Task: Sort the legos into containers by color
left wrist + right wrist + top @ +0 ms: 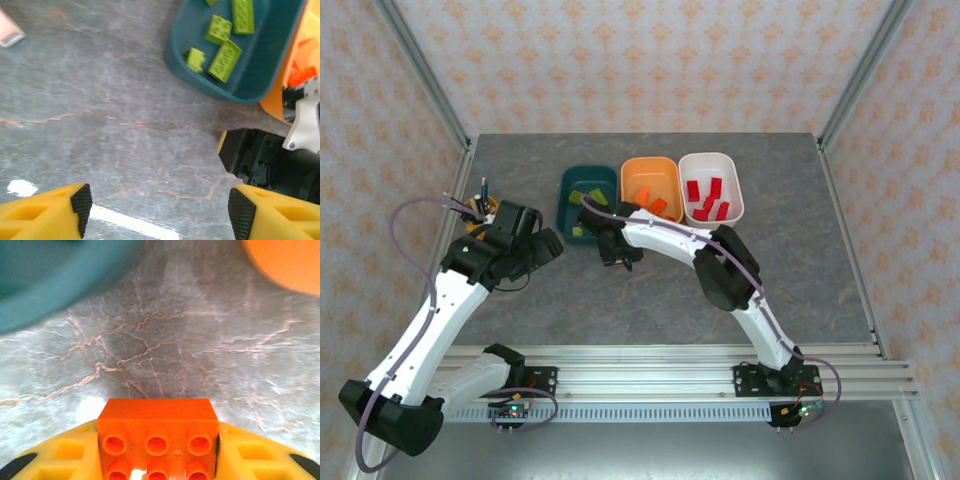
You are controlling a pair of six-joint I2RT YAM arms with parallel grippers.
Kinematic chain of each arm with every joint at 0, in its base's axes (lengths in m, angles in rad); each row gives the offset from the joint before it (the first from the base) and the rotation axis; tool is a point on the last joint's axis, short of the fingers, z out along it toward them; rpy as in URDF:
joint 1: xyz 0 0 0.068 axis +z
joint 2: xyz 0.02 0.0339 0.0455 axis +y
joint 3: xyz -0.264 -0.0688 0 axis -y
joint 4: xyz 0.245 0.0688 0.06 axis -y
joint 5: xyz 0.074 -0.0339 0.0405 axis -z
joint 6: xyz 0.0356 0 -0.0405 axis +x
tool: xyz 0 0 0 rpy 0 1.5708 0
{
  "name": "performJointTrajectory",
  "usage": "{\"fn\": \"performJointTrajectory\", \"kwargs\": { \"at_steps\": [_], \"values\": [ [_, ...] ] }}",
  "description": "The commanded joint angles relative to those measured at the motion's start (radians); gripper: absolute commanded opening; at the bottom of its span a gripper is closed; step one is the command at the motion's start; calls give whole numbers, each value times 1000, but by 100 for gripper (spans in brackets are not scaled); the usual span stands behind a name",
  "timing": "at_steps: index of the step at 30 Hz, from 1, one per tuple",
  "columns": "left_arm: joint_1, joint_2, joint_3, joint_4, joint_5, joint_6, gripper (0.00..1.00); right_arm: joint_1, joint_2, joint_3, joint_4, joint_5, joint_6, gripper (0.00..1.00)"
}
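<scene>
Just before the teal tub (563,205), right pincer (617,255) grips orange lego (157,432)
Top: left pincer (552,247) close by, red legos (705,195) in white tub (710,156). Left wrist: left pincer released, green legos (223,60) in teal tub. Right wrist: orange lego clamped between fingers (60,455), orange tub (290,265) ahead

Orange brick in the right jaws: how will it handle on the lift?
The orange brick looks like rigid moulded plastic, so probably no flex when squeezed. Its smooth sides may be slick, though the jaws flank it squarely. Boxy and studded, it shouldn't roll if dropped.
</scene>
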Motion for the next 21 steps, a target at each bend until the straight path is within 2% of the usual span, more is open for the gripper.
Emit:
{"fn": "performJointTrajectory", "kwargs": {
  "at_steps": [1, 4, 7, 13, 21],
  "values": [
    [-43, 38, -9, 131, 80, 29, 75, -41, -164, -6, -38, 81, 21, 39],
    [-71, 96, -8, 201, 118, 22, 75, -113, -197, 7, -19, 81, 36, 38],
    [-79, 150, 7, 273, 134, 14, 75, -182, -164, 60, 11, 75, 40, 38],
    [-84, 282, 91, 370, 151, 46, 76, -302, -5, 239, 78, 61, 81, 37],
    [-94, 404, 156, 469, 173, 81, 76, -377, 257, 564, 81, 76, 142, 38]
  ]
}}
